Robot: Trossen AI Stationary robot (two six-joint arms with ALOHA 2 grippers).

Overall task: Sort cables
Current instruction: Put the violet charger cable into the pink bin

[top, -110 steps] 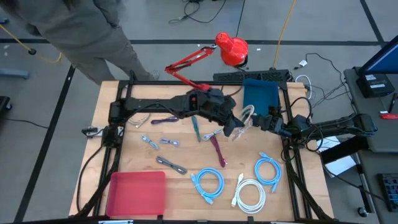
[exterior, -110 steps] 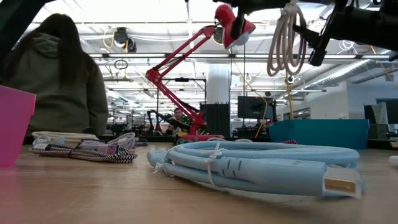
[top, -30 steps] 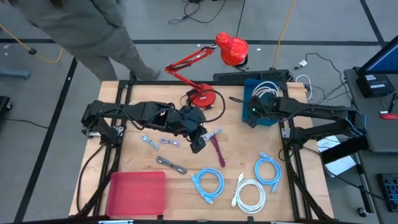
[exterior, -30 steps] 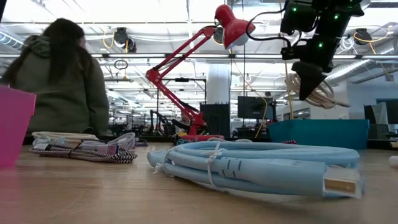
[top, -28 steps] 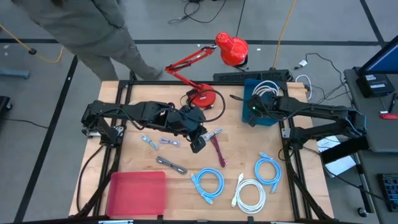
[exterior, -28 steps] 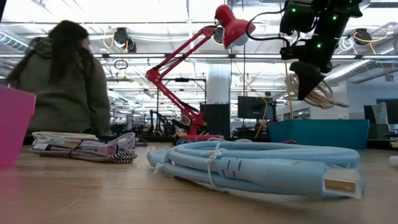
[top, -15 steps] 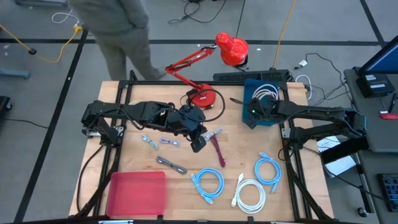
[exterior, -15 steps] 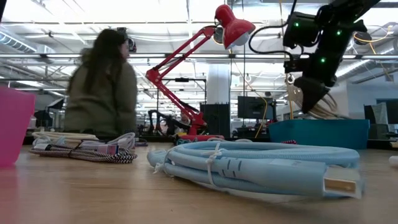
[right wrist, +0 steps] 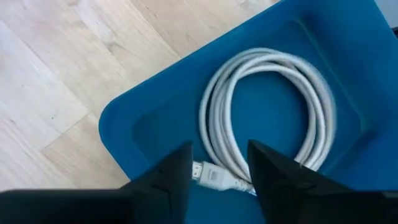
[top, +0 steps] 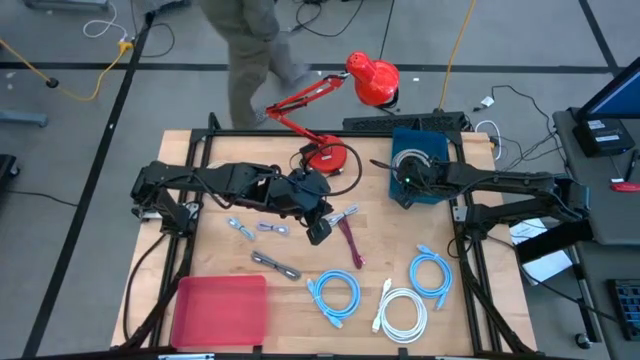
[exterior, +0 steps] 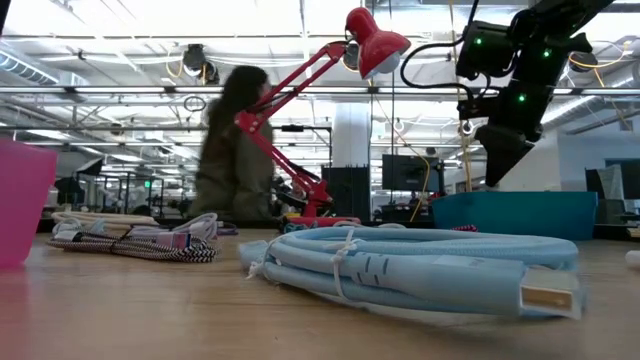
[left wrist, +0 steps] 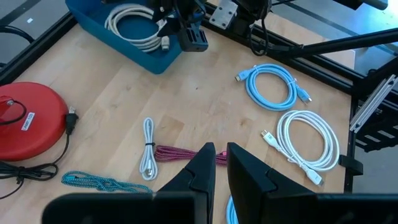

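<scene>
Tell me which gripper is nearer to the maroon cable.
Left. The left gripper hovers just beside the maroon cable at mid-table, fingers nearly shut and empty. The right gripper is farther off, open over the blue bin holding the beige cable.

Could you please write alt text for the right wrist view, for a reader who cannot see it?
A coiled beige cable lies inside a blue bin on a wooden table. The right pincer hangs open above the coil, holding nothing.
</scene>
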